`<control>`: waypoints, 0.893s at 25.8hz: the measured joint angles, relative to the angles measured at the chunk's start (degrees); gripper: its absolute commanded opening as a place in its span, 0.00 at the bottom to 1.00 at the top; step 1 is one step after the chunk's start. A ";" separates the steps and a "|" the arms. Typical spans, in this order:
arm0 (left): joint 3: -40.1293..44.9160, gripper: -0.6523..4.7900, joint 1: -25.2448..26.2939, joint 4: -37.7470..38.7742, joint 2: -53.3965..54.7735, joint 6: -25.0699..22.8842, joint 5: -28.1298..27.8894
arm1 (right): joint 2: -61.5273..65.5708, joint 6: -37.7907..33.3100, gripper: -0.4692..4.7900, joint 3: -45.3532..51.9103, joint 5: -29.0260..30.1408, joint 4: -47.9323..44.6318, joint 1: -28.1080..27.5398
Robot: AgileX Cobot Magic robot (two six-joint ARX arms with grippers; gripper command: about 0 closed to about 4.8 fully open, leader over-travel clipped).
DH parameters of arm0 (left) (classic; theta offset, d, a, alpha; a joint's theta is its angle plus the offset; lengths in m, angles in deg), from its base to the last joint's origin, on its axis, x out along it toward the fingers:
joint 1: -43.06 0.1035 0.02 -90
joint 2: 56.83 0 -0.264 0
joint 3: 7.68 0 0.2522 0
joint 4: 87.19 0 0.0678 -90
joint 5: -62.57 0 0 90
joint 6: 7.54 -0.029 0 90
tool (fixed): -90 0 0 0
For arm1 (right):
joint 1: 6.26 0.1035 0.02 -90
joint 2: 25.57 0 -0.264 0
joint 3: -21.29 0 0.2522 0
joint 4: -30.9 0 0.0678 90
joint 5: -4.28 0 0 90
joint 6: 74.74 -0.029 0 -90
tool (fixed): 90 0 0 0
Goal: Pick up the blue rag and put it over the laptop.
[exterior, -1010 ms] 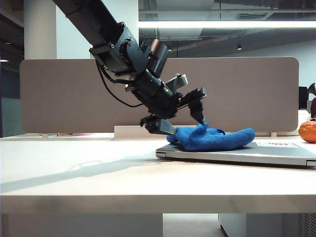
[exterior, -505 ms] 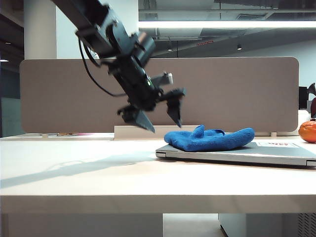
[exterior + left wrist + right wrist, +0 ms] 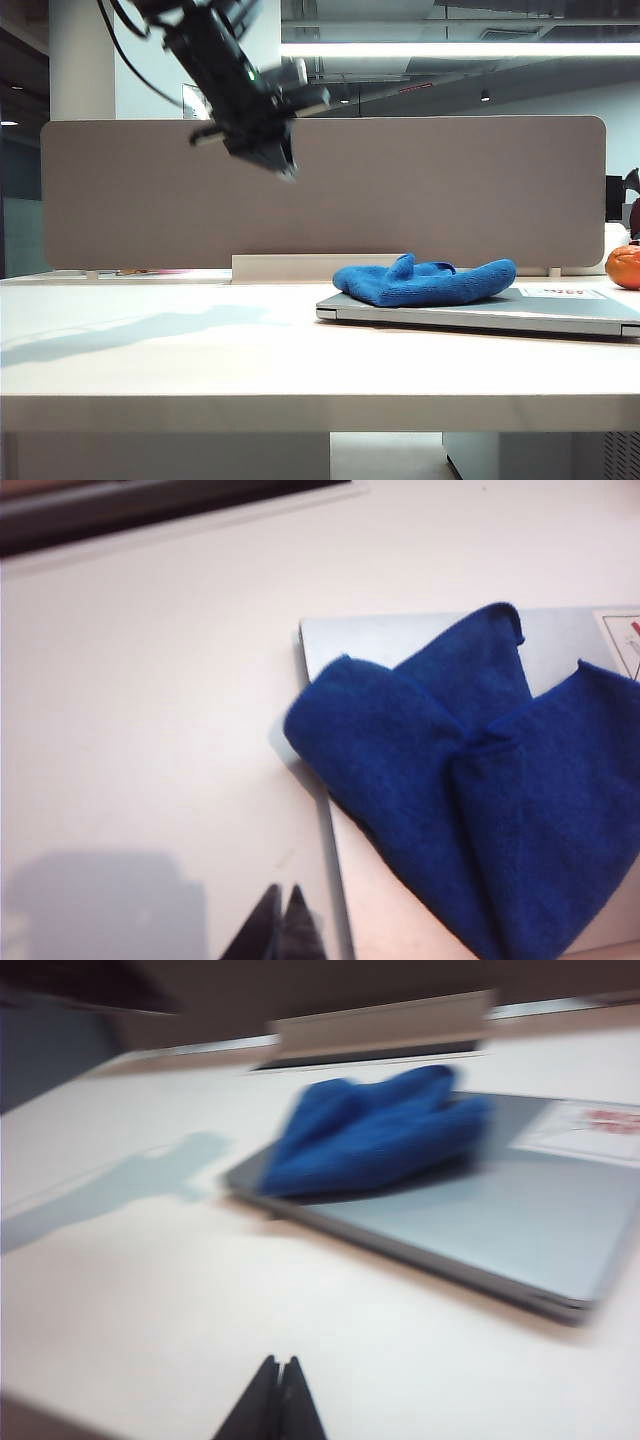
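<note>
The crumpled blue rag [image 3: 425,281] lies on the closed silver laptop's [image 3: 560,312] lid.

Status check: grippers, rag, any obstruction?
Left gripper shut, empty, high above table. Right gripper shut, empty, low over table. Blue rag bunched on laptop corner. Nothing in the way.

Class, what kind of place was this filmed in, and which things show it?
Probably an open-plan office: a desk backed by a grey divider panel, a closed laptop on it, and ceiling strip lights with exposed ducts.

left gripper [image 3: 283,160] risen clear of blue rag [image 3: 425,281], jaws now closed
</note>
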 measured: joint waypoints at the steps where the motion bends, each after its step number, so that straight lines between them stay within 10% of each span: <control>1: 0.00 0.11 0.09 -0.04 -1.03 -0.81 -0.26 | 0.00 0.02 0.08 0.00 -1.77 0.02 -0.02; 9: 0.00 0.11 1.09 2.62 -7.23 -5.11 -1.77 | 0.00 4.76 0.08 0.00 -17.55 0.00 -0.02; 23: 23.30 0.11 3.54 -4.48 -24.61 -6.73 -1.75 | 0.00 5.03 0.08 0.00 -19.54 0.00 -0.09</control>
